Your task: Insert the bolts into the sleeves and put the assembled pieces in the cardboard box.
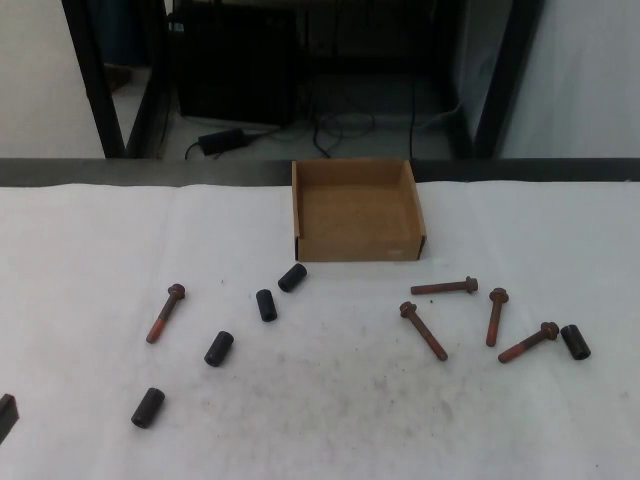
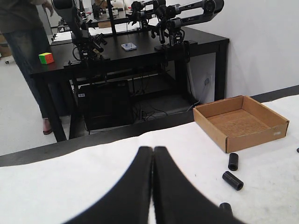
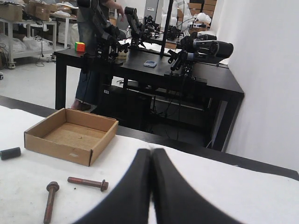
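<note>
Robotics lab with a workshop feel. Work bench (image 1: 320,420) under a white cloth, scuffed and stained. Behind it a long black desk (image 2: 140,49) carrying several small robot arms (image 2: 187,14) on their bases. Dark equipment case (image 2: 105,109) and loose cables (image 2: 154,109) under the desk. Colour puzzle cube (image 2: 46,58) on the desk corner. Farther back, metal shelving (image 3: 28,21) loaded with cardboard boxes (image 3: 39,8) and bagged stock. Plain white wall (image 2: 261,42), bare pale floor (image 3: 28,84)

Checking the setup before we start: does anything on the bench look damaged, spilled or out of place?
Nothing is spilled or broken. The bolts look reddish-brown, perhaps rusty, and the white cover shows dark smudges mid-bench. The cardboard box stands upright and empty.
</note>
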